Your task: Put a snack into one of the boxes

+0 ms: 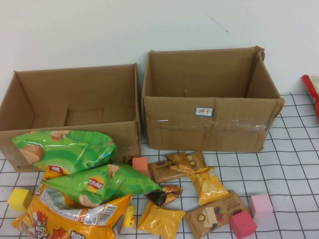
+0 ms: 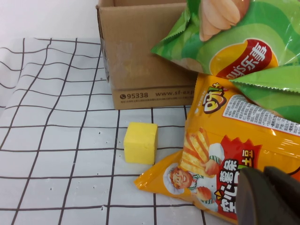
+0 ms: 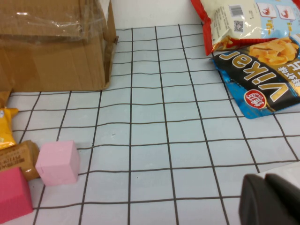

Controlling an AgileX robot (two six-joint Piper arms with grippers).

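Two open brown cardboard boxes side by side at the back of the grid-patterned counter (image 1: 299,149): left box (image 1: 75,107) and right box (image 1: 209,107) with a small white label, both empty inside as far as visible. In front of the left box, a heap of snacks: two green crisp bags (image 1: 65,149) stacked over a large orange crisp bag (image 1: 75,216), with a yellow foam cube (image 1: 20,199) just beside. Before the right box, several small yellow and brown snack packets (image 1: 194,191), plus a pale pink cube (image 1: 261,205) and a darker pink cube (image 1: 242,224). Left gripper (image 2: 269,197) raised at the near edge, jaws pressed together, holding nothing, held well above and short of the orange bag. Right gripper (image 3: 272,199) over bare counter, jaws pressed together, empty, well apart from the packets and from a dark blue crisp bag (image 3: 262,79) off to the side.
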